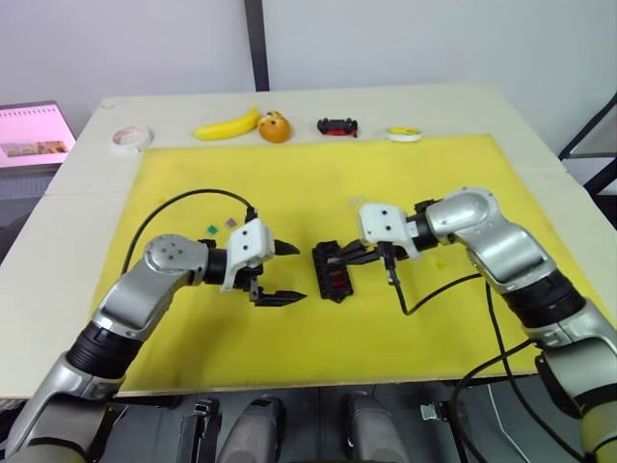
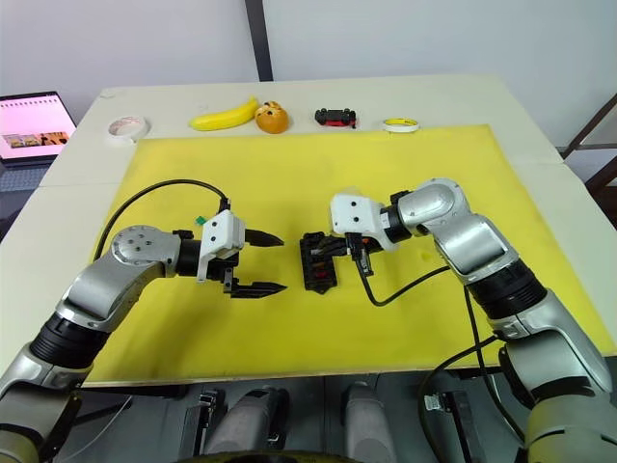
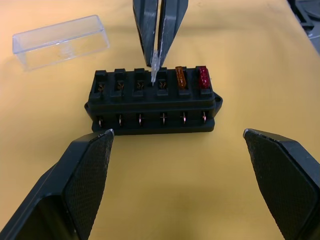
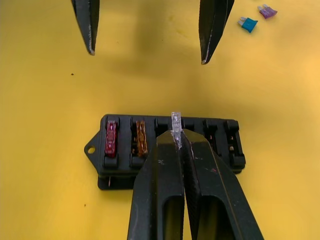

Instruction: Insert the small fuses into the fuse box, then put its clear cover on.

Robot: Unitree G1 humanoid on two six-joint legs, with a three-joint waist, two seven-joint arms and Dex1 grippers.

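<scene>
The black fuse box (image 3: 152,102) lies on the yellow mat (image 1: 318,183) between my two grippers. A red fuse (image 3: 203,77) and an orange fuse (image 3: 180,77) sit in the two slots at one end. My right gripper (image 4: 177,137) is shut on a clear grey fuse (image 4: 175,122), held upright with its lower end at the mouth of the slot beside the orange one. My left gripper (image 1: 297,273) stands open just left of the box, holding nothing. The clear cover (image 3: 60,41) rests on the mat beyond the box. A teal fuse (image 4: 248,24) and a purple fuse (image 4: 267,11) lie loose behind my left gripper.
Along the table's far side lie a tape roll (image 1: 129,138), a banana (image 1: 228,125), an orange fruit (image 1: 275,126), a black-and-red toy car (image 1: 337,126) and a yellow ring (image 1: 405,134). A pink screen (image 1: 34,135) stands off the far left corner.
</scene>
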